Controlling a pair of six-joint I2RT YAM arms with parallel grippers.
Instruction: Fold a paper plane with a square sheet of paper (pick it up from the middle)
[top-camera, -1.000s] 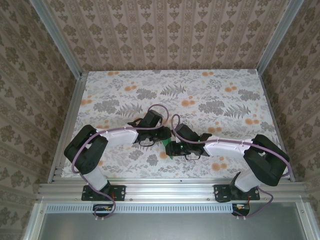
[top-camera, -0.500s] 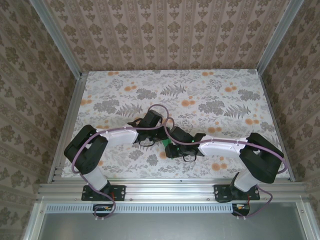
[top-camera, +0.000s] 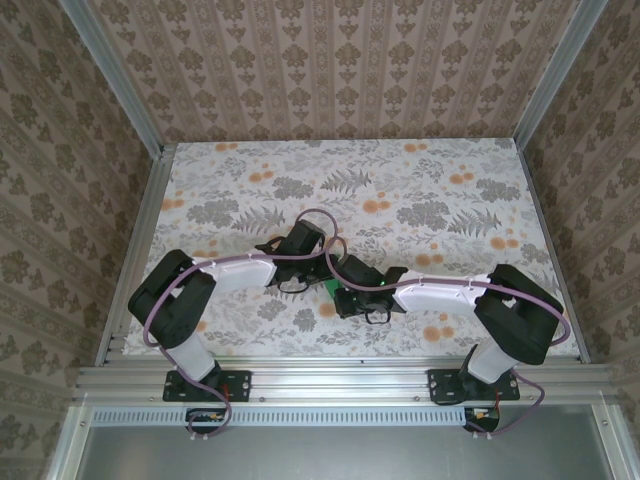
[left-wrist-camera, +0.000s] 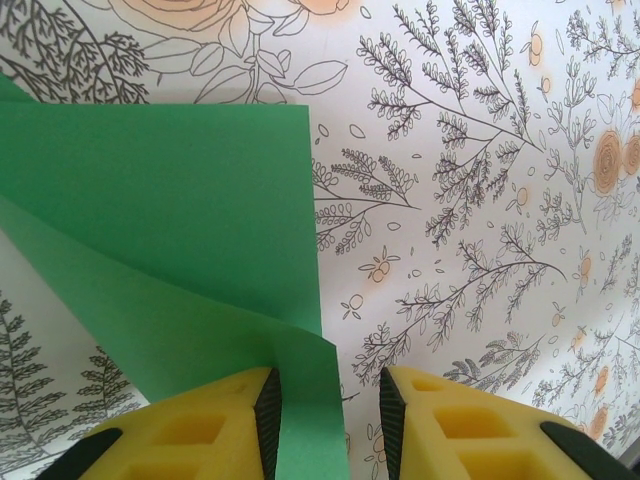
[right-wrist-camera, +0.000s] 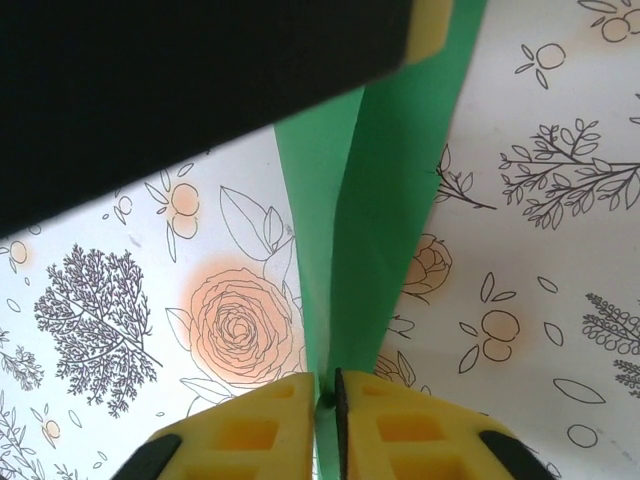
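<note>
On your left, the left pincer (top-camera: 320, 277) reaches in over the flowered tabletop (top-camera: 440, 190), toward the middle of its near half. Its wrist camera shows you the two yellow fingers (left-wrist-camera: 200, 435) standing apart, with a raised flap of the sheet of paper (left-wrist-camera: 170, 210) running into the gap between them. The green edge lies against the left-hand pad, and a strip of tabletop shows between it and the other pad, so these jaws are open around the flap, not closed on it. Beyond the fingers the sheet is bent into two planes (a flat upper panel and a slanting lower one, meeting along a crease). From above, a small bit of green shows between the two pincers, which sit just beside each other. To your right, the right pincer (top-camera: 347, 297) is nearly shut around the paper, still closing. In its wrist view the yellow pads (right-wrist-camera: 255, 420) all but meet, with a thin green fold standing in the slit, not yet clamped, and rising away toward the dark bulk of the left arm (right-wrist-camera: 180, 90).
</note>
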